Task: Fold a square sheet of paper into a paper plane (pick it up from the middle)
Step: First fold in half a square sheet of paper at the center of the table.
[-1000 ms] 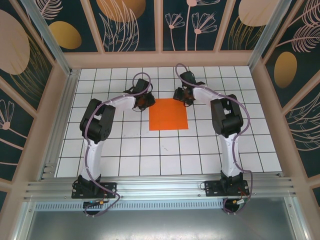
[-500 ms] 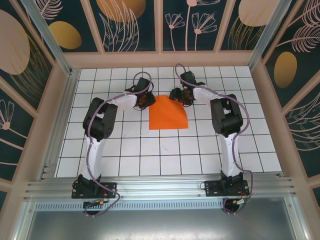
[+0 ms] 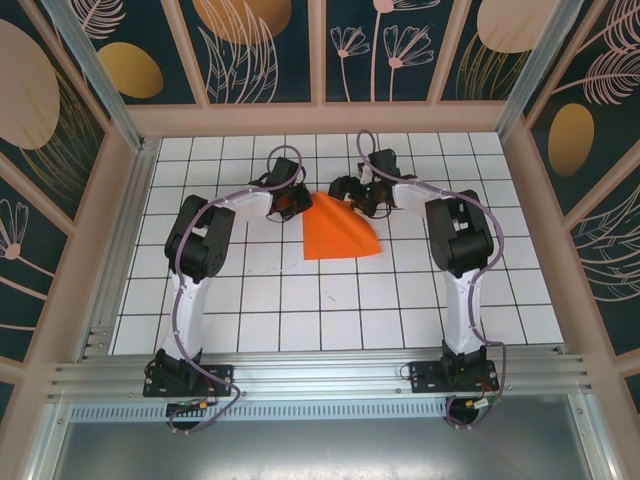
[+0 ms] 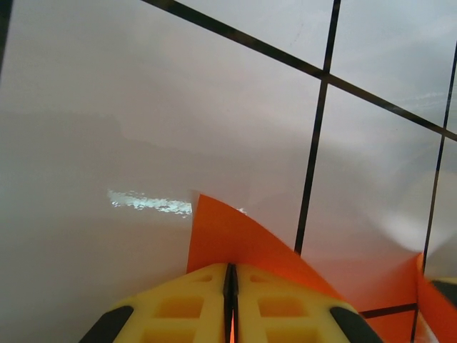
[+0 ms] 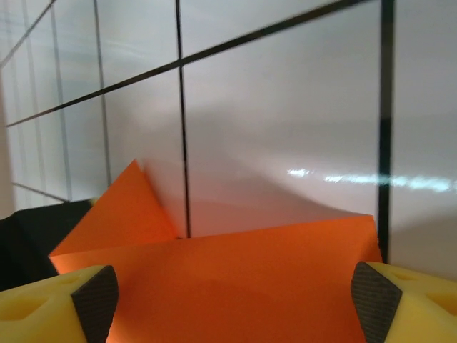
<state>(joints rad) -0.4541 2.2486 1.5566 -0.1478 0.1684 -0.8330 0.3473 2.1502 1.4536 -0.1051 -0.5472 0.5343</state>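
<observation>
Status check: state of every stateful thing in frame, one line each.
square sheet of paper: near part flat on the table, far edge lifted and curved, one far corner pinched.
left gripper: shut on the sheet's far corner.
right gripper: open, jaws wide apart at the sheet's edge, not gripping it.

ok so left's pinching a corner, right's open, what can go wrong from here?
1. The left gripper holds the sheet only by a corner tip; pulling may tear it or let it slip free.
2. The right gripper is open around a bowed edge; closing there could set a crooked crease.
3. Held on one side, the sheet may skid.
</observation>
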